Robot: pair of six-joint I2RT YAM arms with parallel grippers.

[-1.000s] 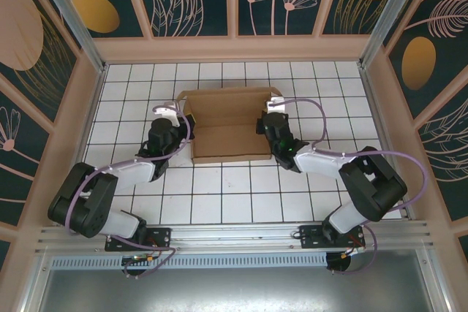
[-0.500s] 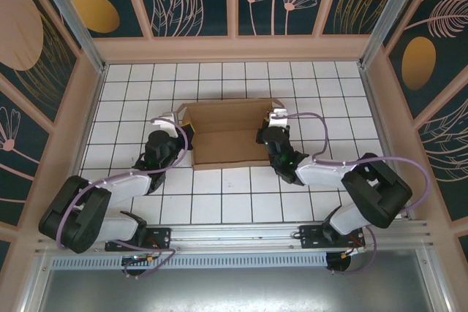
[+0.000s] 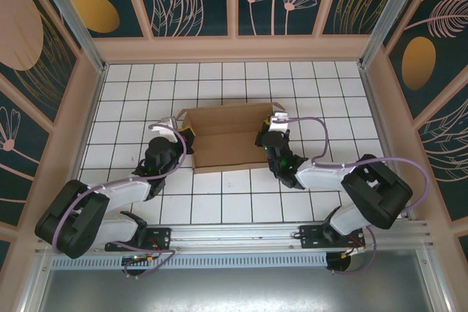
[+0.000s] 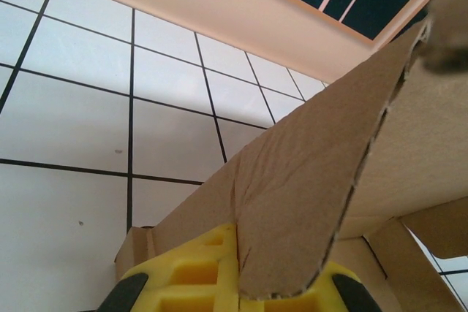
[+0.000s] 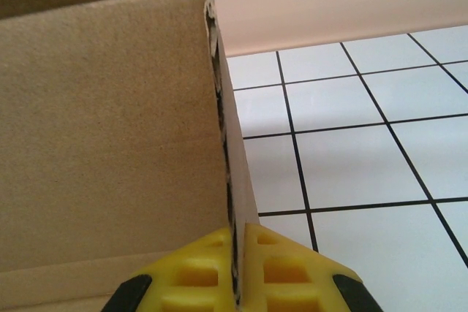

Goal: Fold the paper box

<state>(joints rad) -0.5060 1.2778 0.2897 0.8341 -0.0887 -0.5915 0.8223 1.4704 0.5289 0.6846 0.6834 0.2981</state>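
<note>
The paper box [image 3: 228, 137] is brown cardboard, half formed, lying mid-table with its back panel and both end walls raised. My left gripper [image 3: 188, 138] is at the box's left end. In the left wrist view it [image 4: 245, 291] is shut on a rounded cardboard flap [image 4: 314, 180] that stands up between the yellow fingers [image 4: 190, 275]. My right gripper [image 3: 263, 137] is at the right end. In the right wrist view it [image 5: 235, 272] is shut on the thin edge of the end wall [image 5: 232, 180], with the box's brown inner face [image 5: 110, 122] to the left.
The white tiled tabletop [image 3: 234, 195] stretches between the box and the arm bases. Pink-framed walls [image 3: 234, 47] enclose the table at the back and both sides. Purple cables [image 3: 322, 118] loop off both wrists.
Both arms have drawn slightly toward the near edge and lowered, still holding the box ends. The box's back edge now sits nearer, and the box looks shallower from above.
</note>
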